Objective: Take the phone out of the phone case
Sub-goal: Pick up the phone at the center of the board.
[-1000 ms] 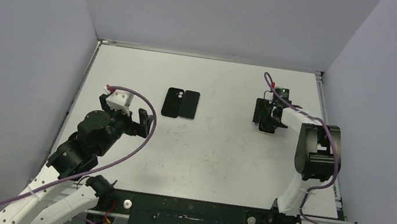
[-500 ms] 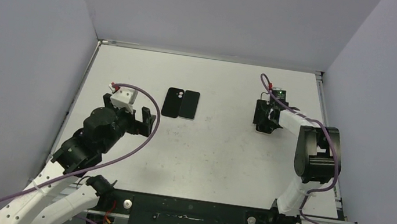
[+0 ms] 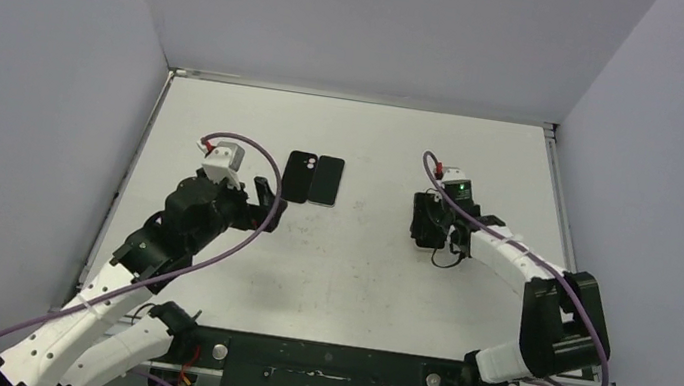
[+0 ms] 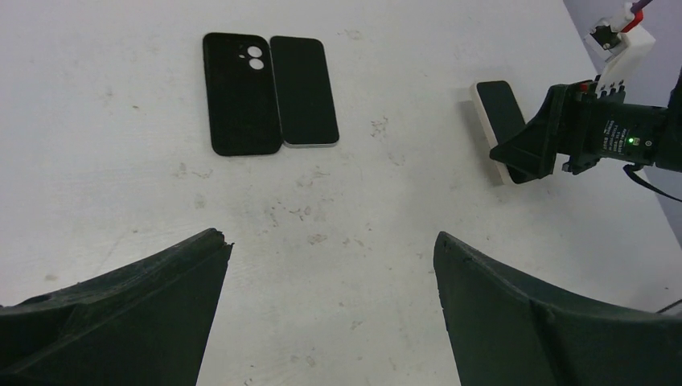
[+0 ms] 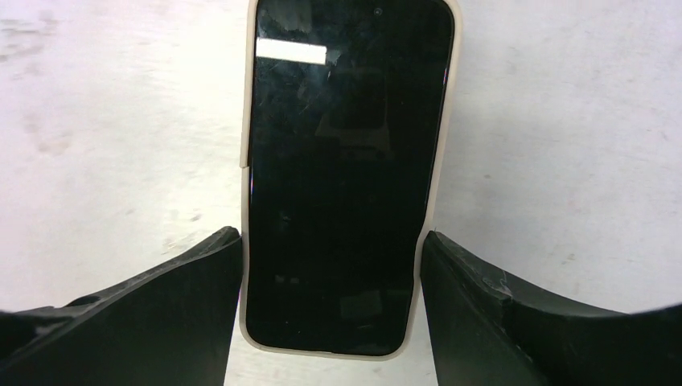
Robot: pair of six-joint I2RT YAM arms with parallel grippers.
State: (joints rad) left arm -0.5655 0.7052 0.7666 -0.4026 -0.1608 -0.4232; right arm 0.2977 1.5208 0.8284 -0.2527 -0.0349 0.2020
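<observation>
- The phone is held screen up just above the table, right of centre. Its glass is dark, with one bright bar of reflected light near the far end.
- It sits inside a cream phone case, which shows only as a thin pale rim around the screen.
- My right gripper straddles the near end, and its fingers are pressed against both long sides of the case.
- My left gripper is spread wide over bare table and holds nothing.
- Just beyond it, a black case and a dark slab lie side by side, touching.
- From above, my right gripper covers most of the phone.
- The back of the cream case is hidden.
- I cannot tell whether any corner has lifted free.
</observation>
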